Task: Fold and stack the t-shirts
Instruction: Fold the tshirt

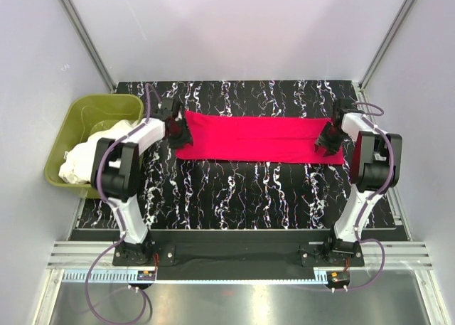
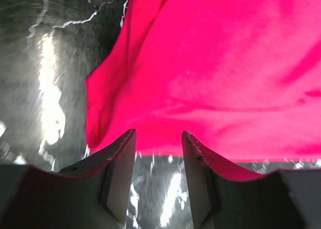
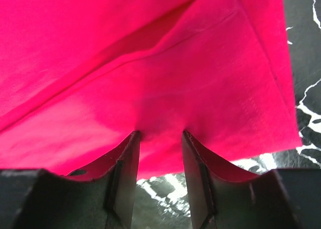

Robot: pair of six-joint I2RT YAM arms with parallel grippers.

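Observation:
A bright red t-shirt lies flat as a long folded strip across the far half of the table. My left gripper sits at its left end. In the left wrist view that gripper is open, with bare table between the fingers and the red cloth's edge just past the tips. My right gripper is at the strip's right end. In the right wrist view it is open, fingertips resting on the red cloth near its hem. White t-shirts lie bunched in the tub.
An olive-green tub stands at the table's left edge, beside the left arm. The black marbled table stretches between the shirt and the arm bases. Metal frame posts rise at both back corners.

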